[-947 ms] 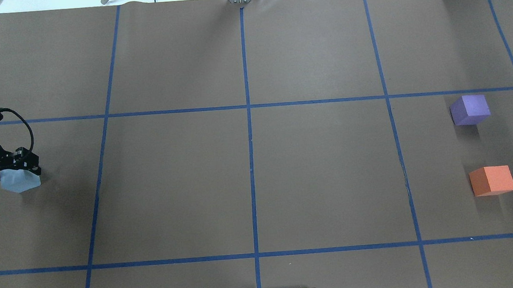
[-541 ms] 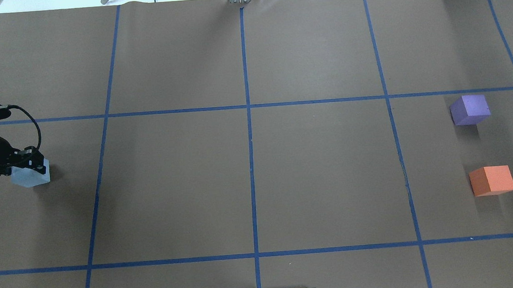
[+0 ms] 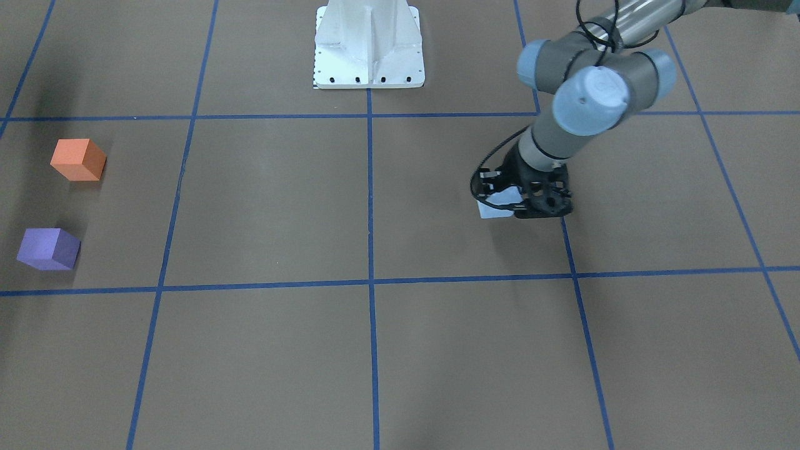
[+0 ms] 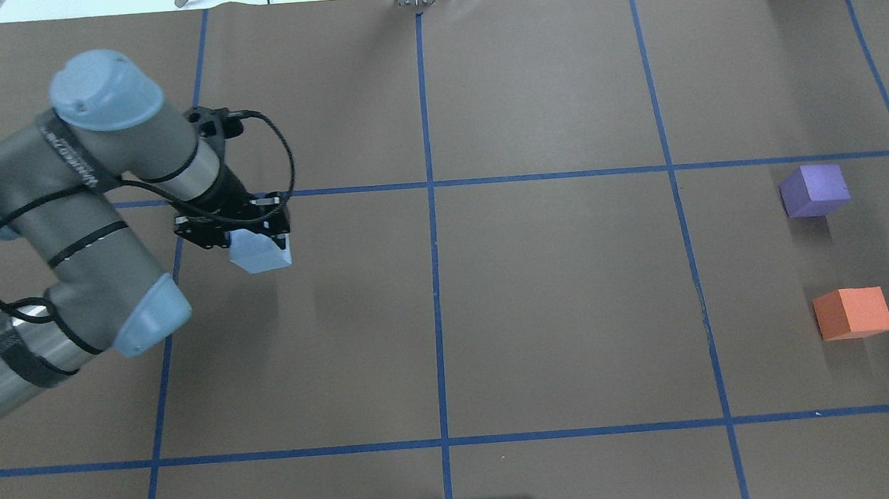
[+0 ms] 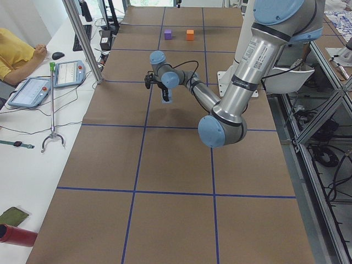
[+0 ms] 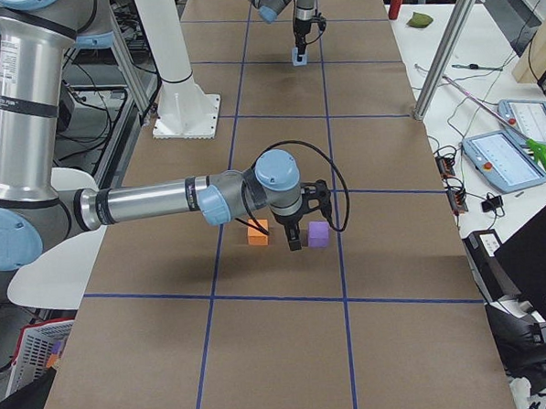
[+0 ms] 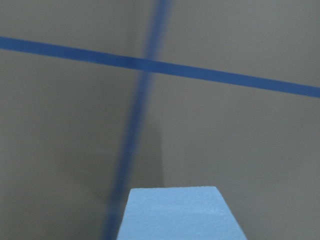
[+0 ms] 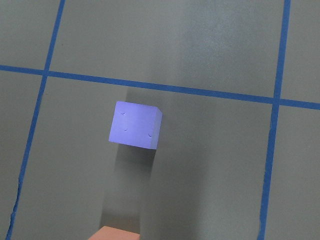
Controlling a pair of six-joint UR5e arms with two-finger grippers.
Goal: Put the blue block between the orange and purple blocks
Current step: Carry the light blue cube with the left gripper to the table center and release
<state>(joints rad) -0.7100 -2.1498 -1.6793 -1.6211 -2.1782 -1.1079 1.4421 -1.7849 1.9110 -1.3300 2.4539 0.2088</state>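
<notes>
So the left hand [image 4: 233,227], clamped on the blue block [image 4: 261,253], has swung inward off the worktop [image 4: 558,312] edge; orange block [image 4: 853,312] and purple block [image 4: 814,190] sit far beyond it, long carry left.

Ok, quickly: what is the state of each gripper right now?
Left gripper: closed on the light blue foam cube.
Right gripper: empty; whether open or closed cannot be told, seen only from the side camera.

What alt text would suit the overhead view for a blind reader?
The left gripper holds the blue block over the left half of a brown table with a blue tape grid. Far to the right, the purple block and orange block sit apart, purple farther from the robot.
</notes>
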